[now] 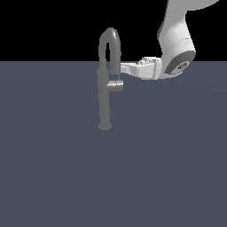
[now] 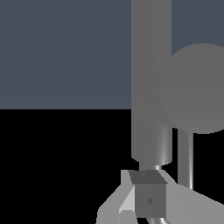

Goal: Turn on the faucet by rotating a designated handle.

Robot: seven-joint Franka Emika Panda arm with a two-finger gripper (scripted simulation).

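Nearest the wrist camera, the white end effector (image 2: 146,199) has a dark-padded finger right by the downturned end of the tall matte grey faucet's spout; whether it is clenched I cannot tell. It reaches in sideways, probably to push the short shiny grey cylinder handle (image 1: 116,85), which juts horizontally toward the exterior view's right. The column stands upright on the slate surface (image 1: 111,177).

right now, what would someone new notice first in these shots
The tall grey faucet stands alone on a bare dark surface, its arched spout rising against the black background. From the exterior view's right, the white arm reaches in level, its pincer at the spout's downturned end, just above the short handle jutting from the column. In the wrist view the column and the handle's round end take up the right half of the frame, very close.
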